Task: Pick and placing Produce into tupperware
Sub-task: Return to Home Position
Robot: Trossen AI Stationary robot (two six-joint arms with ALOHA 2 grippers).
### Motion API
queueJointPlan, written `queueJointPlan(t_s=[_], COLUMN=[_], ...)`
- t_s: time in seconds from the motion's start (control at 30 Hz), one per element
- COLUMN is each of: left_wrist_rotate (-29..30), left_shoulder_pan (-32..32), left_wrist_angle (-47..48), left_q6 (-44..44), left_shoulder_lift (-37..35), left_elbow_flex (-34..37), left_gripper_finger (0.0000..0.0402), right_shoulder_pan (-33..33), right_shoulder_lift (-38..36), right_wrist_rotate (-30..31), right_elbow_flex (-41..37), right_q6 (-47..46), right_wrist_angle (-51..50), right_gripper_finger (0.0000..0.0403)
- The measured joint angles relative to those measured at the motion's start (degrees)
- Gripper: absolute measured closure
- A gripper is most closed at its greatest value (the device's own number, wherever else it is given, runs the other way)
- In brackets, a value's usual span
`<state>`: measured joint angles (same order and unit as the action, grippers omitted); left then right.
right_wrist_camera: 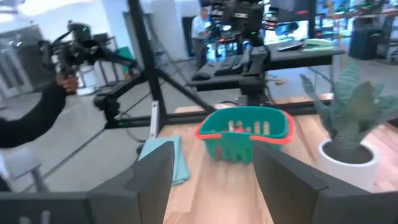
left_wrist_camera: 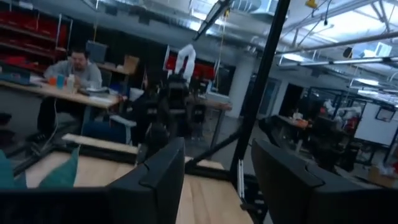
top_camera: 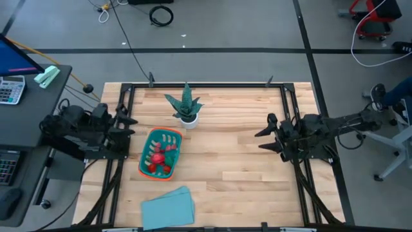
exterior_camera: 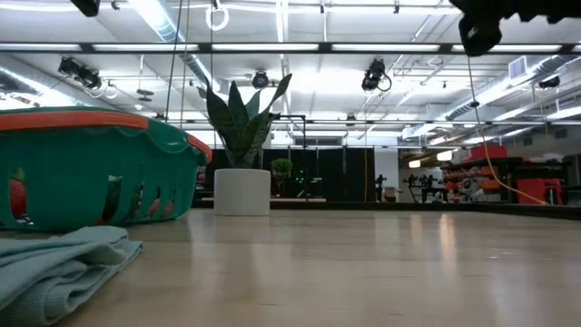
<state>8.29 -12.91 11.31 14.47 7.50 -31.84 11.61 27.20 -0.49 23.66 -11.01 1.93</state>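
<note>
Smooth, faintly glossy wood table (exterior_camera: 363,272), teal plastic tupperware (exterior_camera: 82,168), soft crumpled cloth (exterior_camera: 54,263), matt white pot (exterior_camera: 242,193).

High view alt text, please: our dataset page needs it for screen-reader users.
Seen from above, a teal tupperware with an orange rim holds red toy produce on a wooden table, between a potted plant and a light-blue cloth. The left gripper and right gripper hang open and empty at opposite table edges.
</note>
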Motion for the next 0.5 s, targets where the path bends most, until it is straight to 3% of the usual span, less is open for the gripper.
queueJointPlan(t_s=[0.17,0.3,0.5], left_wrist_rotate=[0.0,0.0,0.0], left_shoulder_pan=[-0.1,-0.1,-0.1], left_wrist_angle=[-0.8,-8.7,-14.1], left_q6=[2.5,3.6,4.9], left_shoulder_lift=[-3.5,-5.5,-6.5], left_elbow_flex=[5.3,12.8,19.1], left_gripper_finger=[0.0205,0.0208,0.0209], right_shoulder_pan=[-0.4,-0.3,-0.2], right_shoulder_lift=[0.3,0.2,0.1], right_wrist_rotate=[-0.3,-0.3,-0.5], right_elbow_flex=[-9.5,-17.5,-23.0], right_q6=[-1.2,-1.4,-4.7], right_wrist_angle=[14.5,26.7,32.4], right_gripper_finger=[0.0176,0.0176,0.0176])
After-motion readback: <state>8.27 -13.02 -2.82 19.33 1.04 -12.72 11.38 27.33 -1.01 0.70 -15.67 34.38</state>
